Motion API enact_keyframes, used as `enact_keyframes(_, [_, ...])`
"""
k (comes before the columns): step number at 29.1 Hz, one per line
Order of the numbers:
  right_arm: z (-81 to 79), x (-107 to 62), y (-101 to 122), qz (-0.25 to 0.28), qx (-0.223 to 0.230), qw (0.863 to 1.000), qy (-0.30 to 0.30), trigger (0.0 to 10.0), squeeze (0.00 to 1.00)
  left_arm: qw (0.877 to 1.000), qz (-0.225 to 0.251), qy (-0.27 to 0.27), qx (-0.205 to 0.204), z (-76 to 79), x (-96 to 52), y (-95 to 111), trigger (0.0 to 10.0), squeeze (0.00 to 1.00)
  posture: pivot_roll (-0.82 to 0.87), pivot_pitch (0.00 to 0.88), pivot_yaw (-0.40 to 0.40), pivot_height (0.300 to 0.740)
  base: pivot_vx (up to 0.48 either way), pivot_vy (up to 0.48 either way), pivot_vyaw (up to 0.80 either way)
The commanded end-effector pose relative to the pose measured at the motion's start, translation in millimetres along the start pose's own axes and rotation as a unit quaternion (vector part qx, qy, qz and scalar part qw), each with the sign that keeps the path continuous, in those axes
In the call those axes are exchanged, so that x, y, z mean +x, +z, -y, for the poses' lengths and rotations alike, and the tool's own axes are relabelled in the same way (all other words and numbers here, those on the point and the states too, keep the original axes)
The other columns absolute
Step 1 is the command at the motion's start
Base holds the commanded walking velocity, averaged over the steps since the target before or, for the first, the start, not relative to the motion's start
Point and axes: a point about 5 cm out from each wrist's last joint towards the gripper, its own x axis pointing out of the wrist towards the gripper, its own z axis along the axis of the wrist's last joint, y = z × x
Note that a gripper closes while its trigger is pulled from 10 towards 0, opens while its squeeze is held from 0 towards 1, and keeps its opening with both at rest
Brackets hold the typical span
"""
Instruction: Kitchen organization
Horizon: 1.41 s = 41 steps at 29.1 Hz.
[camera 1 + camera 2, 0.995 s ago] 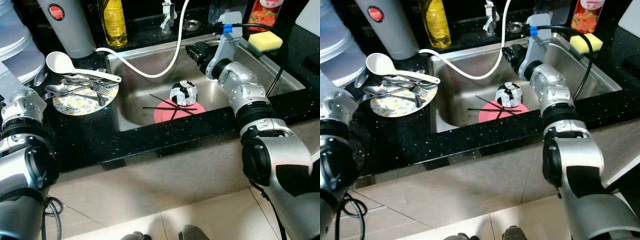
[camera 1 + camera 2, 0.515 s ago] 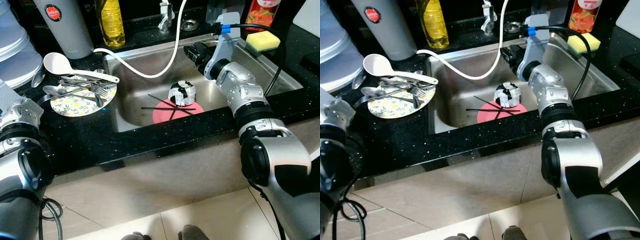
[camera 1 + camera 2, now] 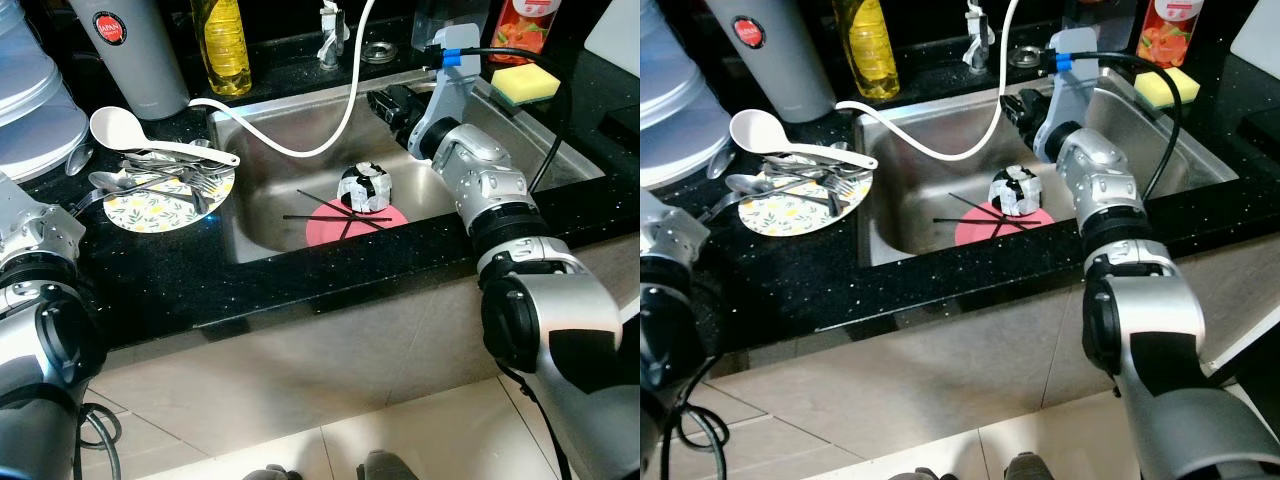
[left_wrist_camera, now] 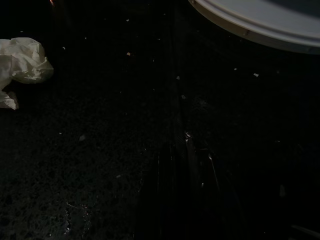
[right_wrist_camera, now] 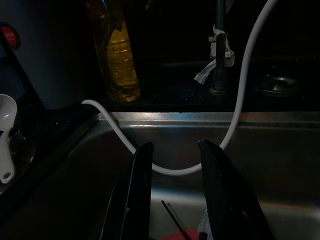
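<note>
Barely shifted — right gripper [image 5: 172, 195] hovers over sink [image 3: 500, 150], fingers parted, empty

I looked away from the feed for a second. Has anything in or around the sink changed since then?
Hardly anything. The right hand still hovers open and empty over the back of the sink; the view shifts slightly because the camera moved. The pink plate, the chopsticks across it and the black-and-white cup lie as before, as do the patterned plate and its cutlery.
</note>
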Motion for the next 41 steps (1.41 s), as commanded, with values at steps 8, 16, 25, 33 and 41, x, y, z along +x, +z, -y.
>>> enact_keyframes(8, [-3.8,2.8,5,0.005,-0.003,1.0,0.007,10.0,0.0,0.997,0.074,0.015,0.004,-2.2,-2.7,13,10.0,0.0,-0.06,0.068,0.085,0.74,0.0,0.0,0.0])
enact_keyframes(16, [-7.8,5.5,6,0.005,-0.001,1.0,0.012,10.0,0.0,0.989,0.145,0.011,0.009,12.6,-23.1,14,10.0,0.0,-0.04,0.069,0.073,0.74,0.0,0.0,0.0])
enact_keyframes(25, [-11.2,7.6,7,0.007,0.0,1.0,0.016,10.0,0.0,0.975,0.206,-0.073,0.048,39.4,-54.7,7,10.0,0.0,-0.04,0.067,0.071,0.74,0.0,0.0,0.0])
enact_keyframes(33, [-13.2,7.1,8,0.016,0.012,0.999,0.029,10.0,0.0,0.846,0.357,-0.382,0.106,88.6,-141.4,39,10.0,0.0,-0.03,0.067,0.073,0.74,0.0,0.0,0.0])
enact_keyframes(41, [-29.9,3.1,44,0.108,0.17,0.967,0.158,10.0,0.0,0.705,0.293,-0.628,0.153,88.8,-192.2,20,10.0,0.0,-0.04,0.064,0.074,0.74,0.0,0.0,0.0])
